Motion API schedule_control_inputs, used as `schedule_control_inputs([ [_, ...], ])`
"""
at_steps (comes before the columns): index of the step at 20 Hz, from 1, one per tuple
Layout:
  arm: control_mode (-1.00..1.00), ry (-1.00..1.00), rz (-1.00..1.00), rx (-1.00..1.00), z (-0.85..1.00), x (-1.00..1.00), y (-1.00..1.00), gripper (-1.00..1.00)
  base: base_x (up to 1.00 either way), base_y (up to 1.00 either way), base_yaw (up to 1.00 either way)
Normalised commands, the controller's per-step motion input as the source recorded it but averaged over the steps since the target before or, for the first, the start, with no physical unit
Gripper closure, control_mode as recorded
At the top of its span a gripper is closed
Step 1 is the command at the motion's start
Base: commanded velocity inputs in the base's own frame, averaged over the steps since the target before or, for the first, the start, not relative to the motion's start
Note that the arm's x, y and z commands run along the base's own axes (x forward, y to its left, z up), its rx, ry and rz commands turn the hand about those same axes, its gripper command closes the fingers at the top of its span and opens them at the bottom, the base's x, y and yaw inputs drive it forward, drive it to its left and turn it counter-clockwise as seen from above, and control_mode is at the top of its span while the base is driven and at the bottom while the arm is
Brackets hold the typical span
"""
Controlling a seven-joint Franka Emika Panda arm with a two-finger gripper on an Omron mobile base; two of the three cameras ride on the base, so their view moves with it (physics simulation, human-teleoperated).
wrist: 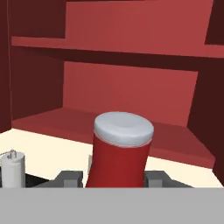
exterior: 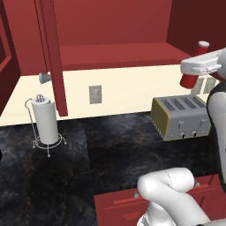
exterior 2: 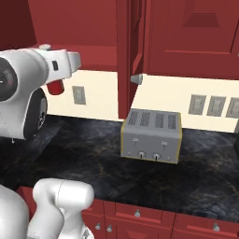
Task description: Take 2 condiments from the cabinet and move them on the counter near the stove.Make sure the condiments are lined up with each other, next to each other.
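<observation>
A slim red condiment bottle [wrist: 119,154] with a white cap sits upright between my gripper's [wrist: 114,179] two dark fingers [wrist: 70,178], which are shut on its body. In the left base view the bottle [exterior: 190,80] hangs in the air in front of the open cabinet [exterior: 119,55], above the toaster, with my gripper [exterior: 199,66] around it. From the right base camera the bottle [exterior 2: 55,87] peeks out under my hand. The cabinet's red inner shelf [wrist: 131,127] lies just behind the bottle. Below stretches the black counter [exterior: 110,150]. The stove is out of view.
A steel-and-yellow toaster [exterior: 183,117] stands on the counter under my hand. A paper towel holder [exterior: 45,121] stands at the left. The open cabinet door [exterior: 53,57] hangs edge-on between them. Red drawers [exterior: 132,203] run along the counter's front.
</observation>
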Motion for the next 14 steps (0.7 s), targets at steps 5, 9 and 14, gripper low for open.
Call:
schedule_control_inputs([
  [5,-1.0,0.0,0.18,0.0,-0.12,-0.2,0.39,1.0,0.0,0.0,0.0],
  [9,-1.0,0.0,0.05,0.0,-0.23,-0.2,0.17,1.0,0.0,0.0,0.0],
  [14,-1.0,0.0,0.02,0.0,-0.04,-0.26,0.0,1.0,0.0,0.0,0.0],
])
